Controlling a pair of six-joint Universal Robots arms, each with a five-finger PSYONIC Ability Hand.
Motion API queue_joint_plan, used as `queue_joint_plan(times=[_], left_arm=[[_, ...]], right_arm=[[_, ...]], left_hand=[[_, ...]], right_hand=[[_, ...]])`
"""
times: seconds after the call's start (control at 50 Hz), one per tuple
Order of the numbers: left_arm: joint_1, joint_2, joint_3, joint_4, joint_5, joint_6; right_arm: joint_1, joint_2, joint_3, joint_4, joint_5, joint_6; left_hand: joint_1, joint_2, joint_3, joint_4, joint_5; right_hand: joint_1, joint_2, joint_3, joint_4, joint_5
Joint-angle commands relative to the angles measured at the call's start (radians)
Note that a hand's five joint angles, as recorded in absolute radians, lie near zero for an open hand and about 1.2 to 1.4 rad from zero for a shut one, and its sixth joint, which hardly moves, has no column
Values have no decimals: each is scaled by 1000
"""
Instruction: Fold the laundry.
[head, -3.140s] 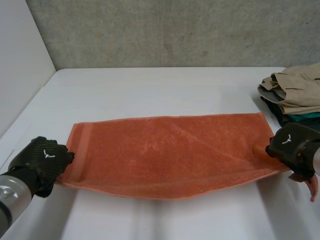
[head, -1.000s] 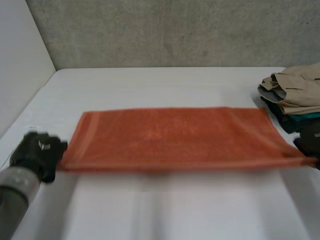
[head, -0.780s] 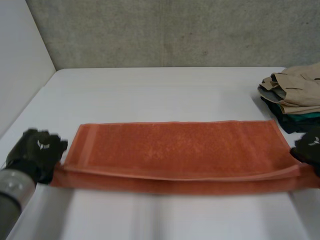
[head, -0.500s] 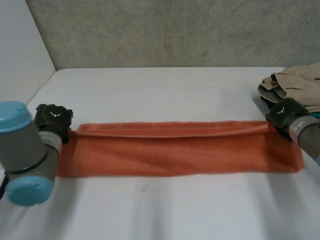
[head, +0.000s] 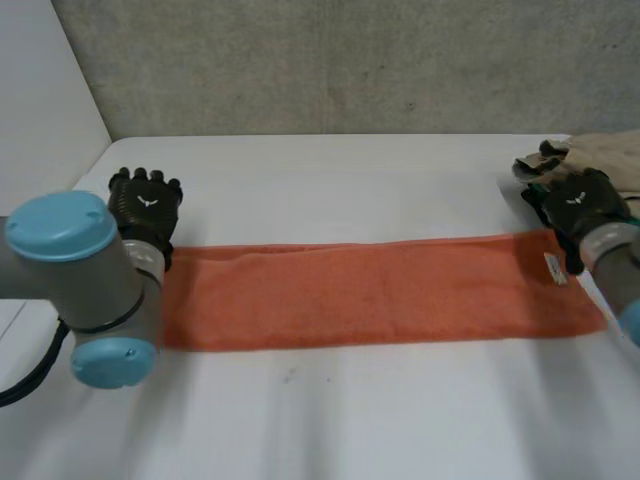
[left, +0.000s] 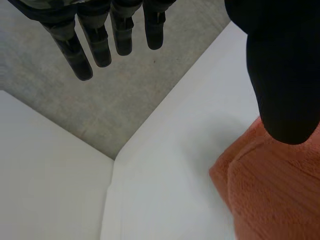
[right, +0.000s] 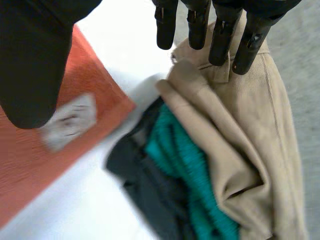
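Note:
An orange towel (head: 370, 293) lies on the white table (head: 330, 180), folded into a long narrow strip. My left hand (head: 143, 205) hovers just past the strip's far left corner, open, fingers (left: 85, 45) straight and holding nothing; the towel's corner (left: 270, 185) lies under its thumb. My right hand (head: 580, 205) is above the far right corner, open and empty as well, its fingers (right: 220, 30) spread over the clothes pile. A white care label (right: 70, 120) shows on the towel's right end (right: 40, 165).
A pile of clothes, beige (right: 240, 130) on top with teal (right: 190, 165) and dark (right: 145, 195) pieces beneath, sits at the table's right edge just beyond my right hand. A grey wall (head: 330, 60) runs behind the table, a white wall (left: 45, 175) at its left.
Both hands carried the near edge of the towel over to the far edge, halving it into a narrow strip, then let go and opened above the far corners.

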Motion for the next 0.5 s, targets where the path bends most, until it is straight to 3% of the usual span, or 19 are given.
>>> queue_joint_plan(times=[0.02,0.12,0.3,0.36,0.38,0.44,0.5], left_arm=[[11,61,-126,37,24,-1],[3,56,-154,83,29,1],[0,52,-158,86,29,1],[0,52,-163,86,29,1],[0,52,-163,86,29,1],[-5,52,-163,86,29,1],[-6,55,-165,86,29,1]], right_arm=[[-132,-94,176,148,-237,29],[-189,-94,216,161,-282,29],[-213,-14,213,107,-276,23],[-215,6,212,67,-278,23],[-216,15,209,50,-278,23],[-233,28,201,32,-273,23],[-267,18,204,26,-273,23]], left_hand=[[-16,-30,-37,-30,-47],[-16,-30,-37,-30,-47],[-16,-30,-37,-30,-47],[-16,-30,-37,-30,-47],[-16,-30,-37,-30,-47],[-16,-30,-37,-30,-47],[-16,-30,-37,-30,-47]], right_hand=[[-30,-48,-49,-60,-69],[-30,-48,-49,-60,-69],[-12,-29,-31,-41,-50],[252,234,233,222,213],[622,605,603,592,584],[1190,1172,1171,1160,1151],[1191,1174,1172,1162,1153]])
